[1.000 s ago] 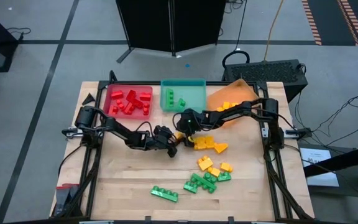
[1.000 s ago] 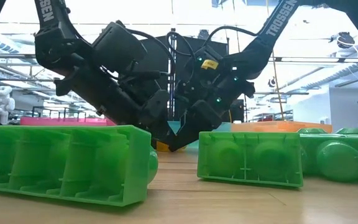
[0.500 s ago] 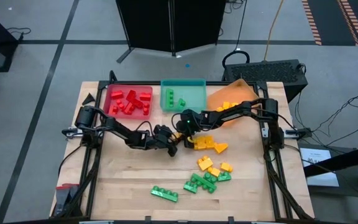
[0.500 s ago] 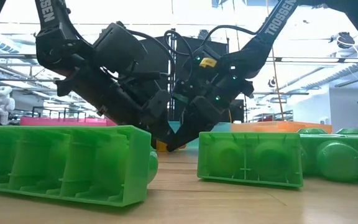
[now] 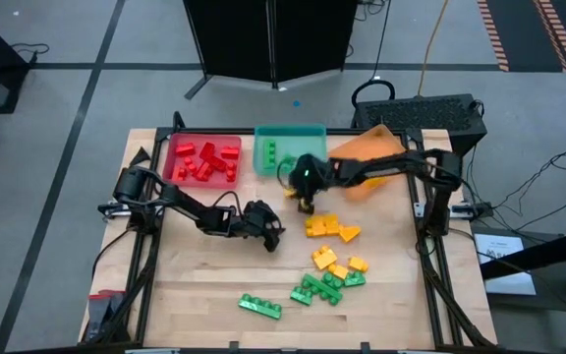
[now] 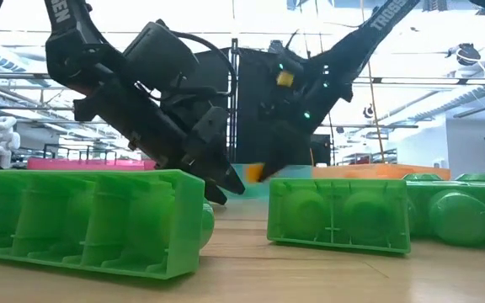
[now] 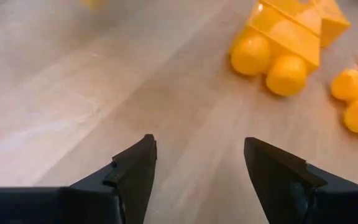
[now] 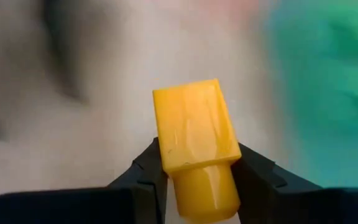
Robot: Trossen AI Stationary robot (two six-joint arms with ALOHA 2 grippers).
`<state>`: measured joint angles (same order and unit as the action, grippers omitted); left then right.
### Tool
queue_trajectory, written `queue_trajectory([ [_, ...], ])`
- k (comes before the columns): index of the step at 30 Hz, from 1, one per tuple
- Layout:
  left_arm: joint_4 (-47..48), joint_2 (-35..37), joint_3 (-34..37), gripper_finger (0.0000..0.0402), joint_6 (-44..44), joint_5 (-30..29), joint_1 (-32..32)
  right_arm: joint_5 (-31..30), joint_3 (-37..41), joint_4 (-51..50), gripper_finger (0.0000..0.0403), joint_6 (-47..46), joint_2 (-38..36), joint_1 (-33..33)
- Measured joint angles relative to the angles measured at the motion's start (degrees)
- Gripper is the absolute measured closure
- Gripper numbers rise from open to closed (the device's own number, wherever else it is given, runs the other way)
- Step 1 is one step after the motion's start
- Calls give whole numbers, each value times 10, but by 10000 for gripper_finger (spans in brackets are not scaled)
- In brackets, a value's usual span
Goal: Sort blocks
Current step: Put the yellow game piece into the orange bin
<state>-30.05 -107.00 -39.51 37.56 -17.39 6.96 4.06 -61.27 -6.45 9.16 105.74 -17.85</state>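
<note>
My right gripper [image 5: 305, 205] hangs above the table in front of the teal tray [image 5: 289, 149], shut on a small yellow block [image 8: 194, 134], which also shows in the low view [image 6: 255, 172]. My left gripper [image 5: 271, 236] stands open just above the wood at mid-table, nothing between its fingers [image 7: 135, 168]. A cluster of yellow blocks [image 5: 327, 229] lies on the table right of it, seen close in the left wrist view [image 7: 284, 43]. More yellow blocks [image 5: 334, 264] and green blocks [image 5: 317, 288] lie nearer the front edge. My right gripper pinches the yellow block's two opposite sides [image 8: 166, 158] between its two fingers [image 8: 257, 171], at the block's studded end. The fingers slant down from the table's right. The block is lifted clear of the table and sticks out past the fingertips.
The red tray [image 5: 202, 159] with red blocks stands at the far left, the teal tray holds a few green ones, the orange tray [image 5: 367, 157] at the far right sits under my right arm. A long green block [image 5: 260, 306] lies near the front edge.
My right gripper has taken hold of a yellow block that lay between the two grippers, lifted it clear of the table, and carried it toward the far edge and a little right, near the teal tray.
</note>
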Motion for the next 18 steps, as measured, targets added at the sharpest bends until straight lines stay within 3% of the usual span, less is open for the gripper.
queue_trajectory([
  [3, 0, 0, 0, 156, 0, 6, 4, -29, 1, -51, 290, 10, -42, -25],
  [11, 0, 1, 0, 156, -2, 6, 6, -24, -1, -173, 290, 29, -158, -69],
  [18, 1, 1, 0, 156, -3, 4, 6, -141, -1, -342, 290, -7, -207, -118],
])
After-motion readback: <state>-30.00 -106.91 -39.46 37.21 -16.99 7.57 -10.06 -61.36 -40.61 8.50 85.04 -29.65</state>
